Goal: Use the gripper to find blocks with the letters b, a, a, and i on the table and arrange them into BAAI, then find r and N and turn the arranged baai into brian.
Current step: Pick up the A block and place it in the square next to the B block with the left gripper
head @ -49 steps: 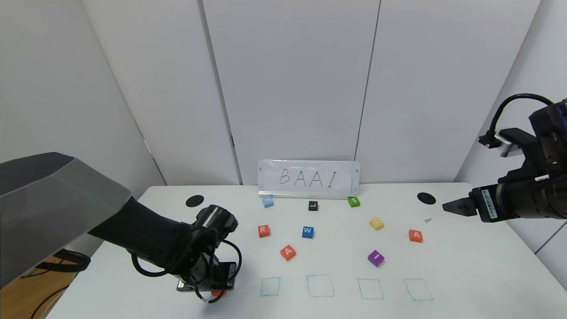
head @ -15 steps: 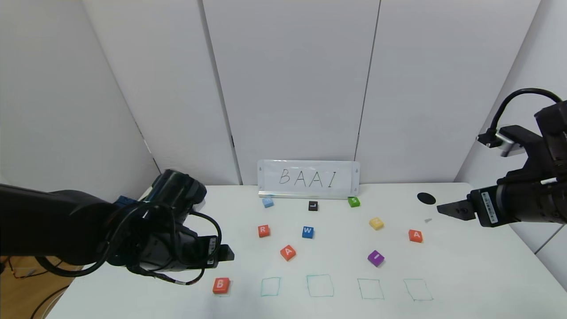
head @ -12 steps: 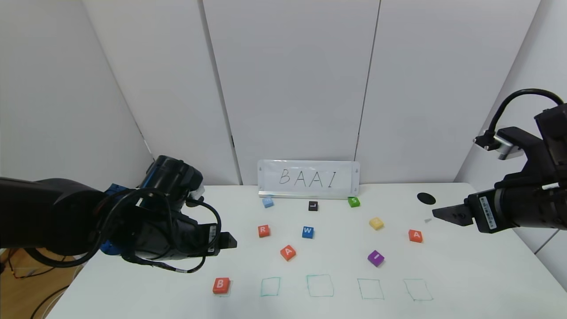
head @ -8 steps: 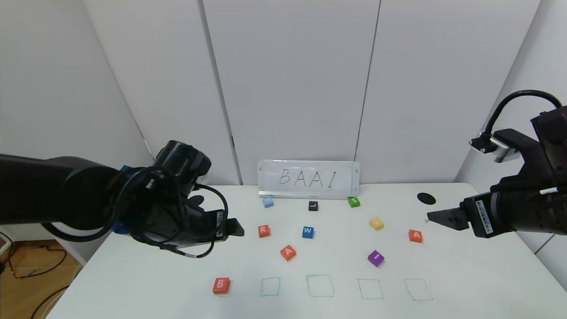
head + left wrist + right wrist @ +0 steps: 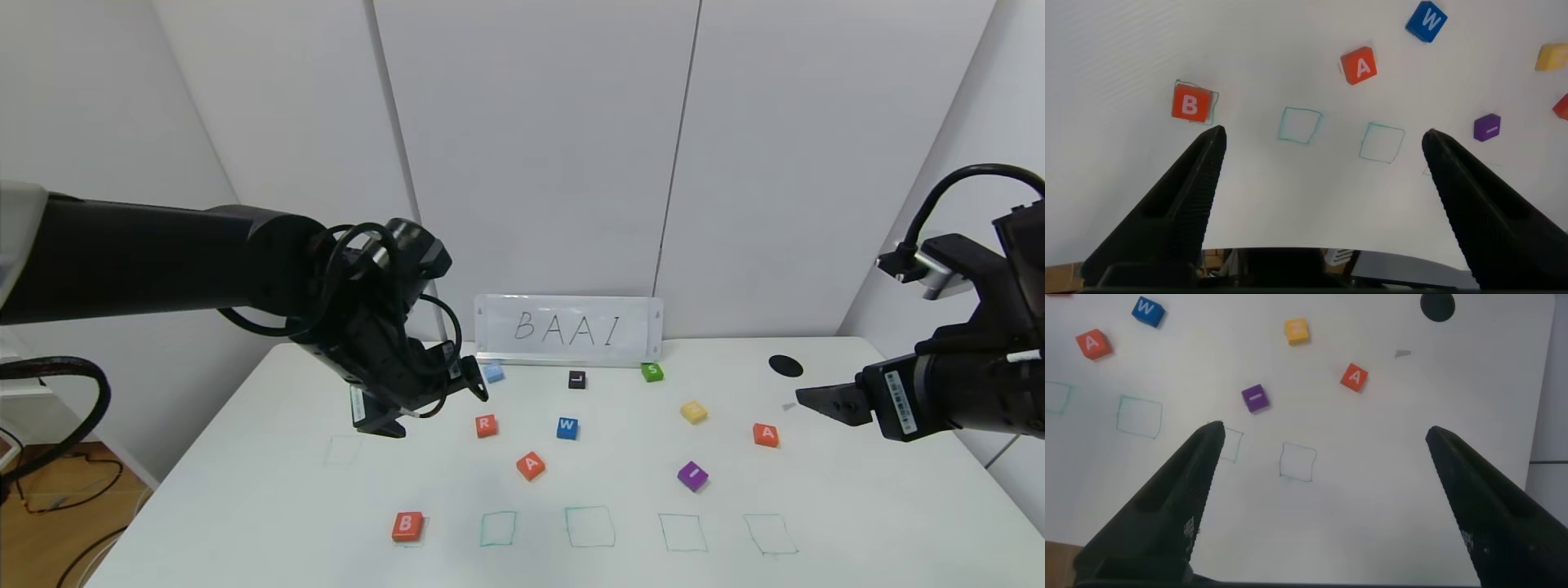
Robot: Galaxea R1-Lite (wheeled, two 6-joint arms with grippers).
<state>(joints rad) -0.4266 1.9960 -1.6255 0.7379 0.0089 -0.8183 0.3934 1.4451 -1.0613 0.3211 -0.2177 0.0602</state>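
The orange-red B block (image 5: 407, 526) lies on a drawn square at the front left of the white table (image 5: 857, 506). One A block (image 5: 531, 465) sits left of centre and the other A (image 5: 766, 434) at the right. The purple I (image 5: 692, 474) lies between them, and the R (image 5: 486, 425) is beside the blue W (image 5: 567, 427). I read an N on no block. My left gripper (image 5: 433, 407) hangs open and empty above the table left of the R. My right gripper (image 5: 810, 398) hovers open just right of the right A.
Several empty green squares (image 5: 589, 526) run along the front to the right of the B. A yellow block (image 5: 694, 412), a light blue one (image 5: 493, 372), a black L (image 5: 577, 379) and a green S (image 5: 651, 371) lie farther back, before the BAAI sign (image 5: 569, 328). A black hole (image 5: 785, 365) is at the back right.
My left arm has let go of the B at the front left, then risen and swung back and right toward the R. The right gripper has only drifted slightly.
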